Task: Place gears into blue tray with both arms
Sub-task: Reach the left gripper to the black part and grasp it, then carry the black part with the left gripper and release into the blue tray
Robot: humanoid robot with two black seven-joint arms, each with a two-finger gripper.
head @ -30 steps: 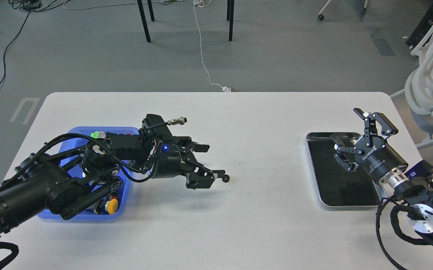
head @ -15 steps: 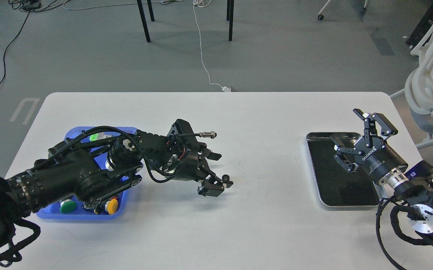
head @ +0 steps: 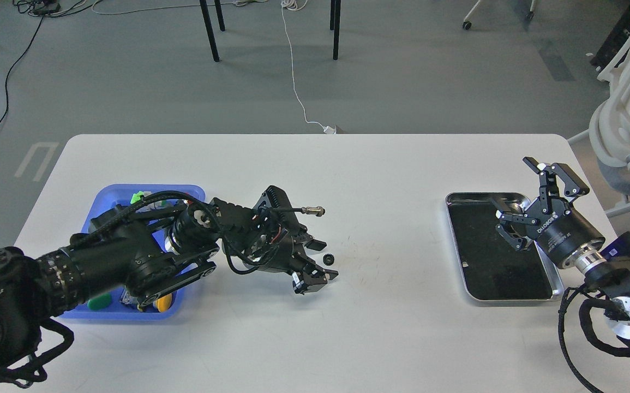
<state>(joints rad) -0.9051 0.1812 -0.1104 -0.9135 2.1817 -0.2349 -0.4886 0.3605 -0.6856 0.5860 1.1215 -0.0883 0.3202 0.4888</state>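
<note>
Reaching out from the blue tray, the left arm lies low over the white table, w/ its left gripper tipped down on the side away from the tray. Its fingers are spread apart & grasp nothing. One gear sits on the table between them, about a tray's width past the tray's far side, not in the tray. Can't tell if the lower finger touches it.

Blue tray holds push-button switches: a yellow cap & a green cap at its near edge, another green bit at the back. Most of the tray is hidden by the arm.

Well apart from the blue tray, across the table, a silver tray w/ black inside lies flat. Right gripper hangs above the corner of it farthest from the blue tray, fingers wide open, nothing in them. No gear can be made out in the silver tray: dark on dark, too small to tell.

A white cable runs over the grey floor behind the table; a white chair stands beyond the silver tray.
</note>
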